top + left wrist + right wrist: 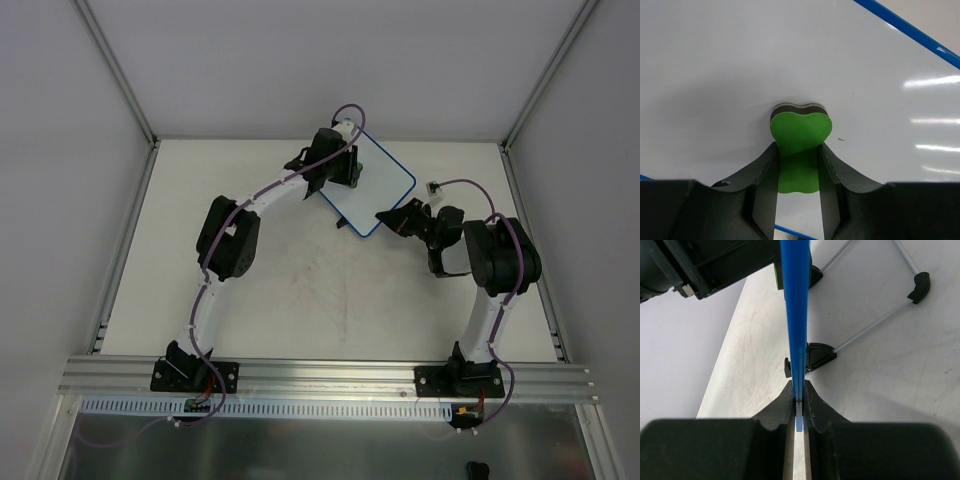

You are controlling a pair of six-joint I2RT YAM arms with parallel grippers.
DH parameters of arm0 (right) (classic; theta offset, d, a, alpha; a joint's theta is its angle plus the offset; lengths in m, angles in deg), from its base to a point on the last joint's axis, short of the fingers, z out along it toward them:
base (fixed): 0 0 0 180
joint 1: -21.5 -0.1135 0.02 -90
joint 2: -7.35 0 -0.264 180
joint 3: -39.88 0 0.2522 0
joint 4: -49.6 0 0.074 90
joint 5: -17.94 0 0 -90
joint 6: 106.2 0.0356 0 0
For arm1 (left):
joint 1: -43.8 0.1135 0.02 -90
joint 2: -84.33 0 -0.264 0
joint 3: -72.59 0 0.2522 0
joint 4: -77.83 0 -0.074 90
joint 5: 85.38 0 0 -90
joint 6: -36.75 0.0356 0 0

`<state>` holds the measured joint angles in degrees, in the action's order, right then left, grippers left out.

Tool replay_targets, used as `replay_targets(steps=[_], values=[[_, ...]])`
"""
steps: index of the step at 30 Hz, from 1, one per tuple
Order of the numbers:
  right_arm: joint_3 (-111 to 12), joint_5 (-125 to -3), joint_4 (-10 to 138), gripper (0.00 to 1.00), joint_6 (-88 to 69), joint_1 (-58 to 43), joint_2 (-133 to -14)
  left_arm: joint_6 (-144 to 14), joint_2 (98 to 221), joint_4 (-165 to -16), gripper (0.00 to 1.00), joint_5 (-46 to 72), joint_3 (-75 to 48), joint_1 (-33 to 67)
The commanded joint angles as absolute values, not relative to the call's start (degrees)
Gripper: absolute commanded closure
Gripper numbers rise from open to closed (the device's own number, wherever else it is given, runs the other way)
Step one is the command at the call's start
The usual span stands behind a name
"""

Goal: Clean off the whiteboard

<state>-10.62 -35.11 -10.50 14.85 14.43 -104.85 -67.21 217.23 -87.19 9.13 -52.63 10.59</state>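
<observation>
Both arm bases sit on the rail at the near edge of the bench, and both arms reach toward the far middle. Right end effector is clamped on the near edge of the whiteboard, with the thin blue rim pinched between the jaws and seen edge-on from the right wrist. Just past that grip, small black feet on the board rest on the bench, and wire legs angle off to the right. The whiteboard is at far centre of the bench, turned diagonally, its white face showing a small dark mark in the left wrist view. Left end effector is at the board's far-left side, closed on a green eraser whose dark pad side presses against the white surface.
</observation>
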Motion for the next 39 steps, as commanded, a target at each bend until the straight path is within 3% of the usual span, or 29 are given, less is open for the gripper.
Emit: replay_targets(steps=[1,22,30,34,39], values=[[-10.7,-33.0,-24.4,1.00,14.4,13.9,-102.9,-67.8,218.5,-86.6,1.00,10.2,-56.3,12.8],[-11.1,-32.8,-24.4,1.00,14.7,13.9,-103.0,-61.7,224.2,-85.2,1.00,28.1,-63.9,7.7],[-11.0,-32.8,-24.5,1.00,14.7,13.9,-103.1,-62.2,223.8,-85.4,1.00,22.1,-63.4,6.8],[-10.8,-32.9,-24.4,1.00,14.7,13.9,-103.0,-68.3,224.0,-85.3,1.00,22.3,-62.5,11.0],[-11.1,-33.0,-24.4,1.00,14.7,13.9,-103.0,-71.8,221.2,-85.3,1.00,22.3,-55.1,13.1]])
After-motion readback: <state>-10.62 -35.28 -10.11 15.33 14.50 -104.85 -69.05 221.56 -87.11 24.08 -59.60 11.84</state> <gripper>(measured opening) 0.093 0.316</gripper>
